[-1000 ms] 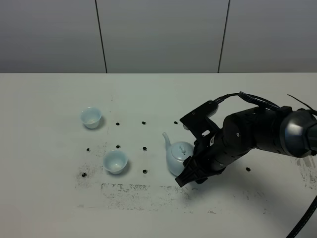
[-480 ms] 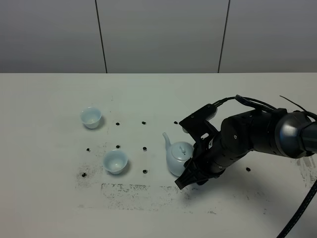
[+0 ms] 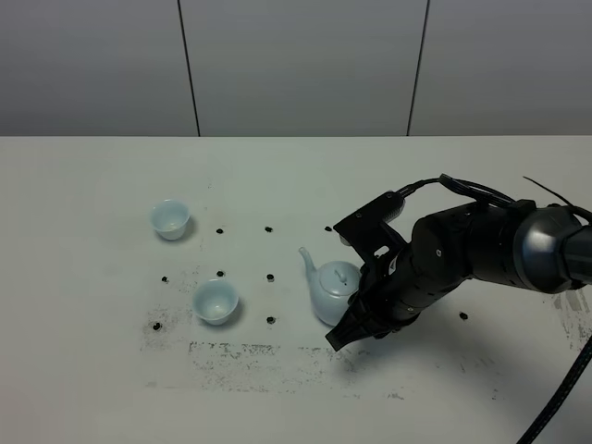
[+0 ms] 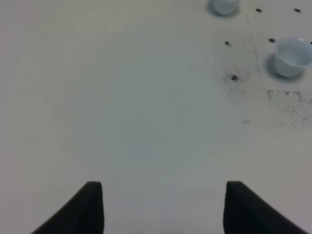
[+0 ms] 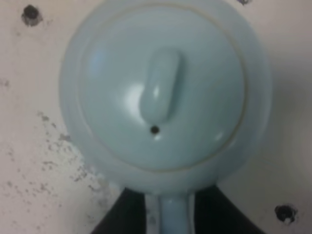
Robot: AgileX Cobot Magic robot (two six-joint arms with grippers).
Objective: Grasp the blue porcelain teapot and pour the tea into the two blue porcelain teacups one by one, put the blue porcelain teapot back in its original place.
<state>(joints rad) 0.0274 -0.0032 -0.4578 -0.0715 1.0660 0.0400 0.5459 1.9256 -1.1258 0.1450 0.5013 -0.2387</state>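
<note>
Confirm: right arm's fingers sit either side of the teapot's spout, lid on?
No, not the spout. Right wrist view shows the fingers either side of the teapot's loop handle; in the exterior high view the spout points away from them. Lid is on.

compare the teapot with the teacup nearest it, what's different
Size: the teapot is much bigger than the near teacup.
Top: the teapot is covered by a knobbed lid; the teacup is open and looks empty.
Shape: the teapot has a spout and a loop handle; the teacup has neither.
Contact: the right gripper has its fingers on either side of the teapot's handle; the teacup stands untouched.
Shared: both are pale blue, glossy and upright on the table.
</note>
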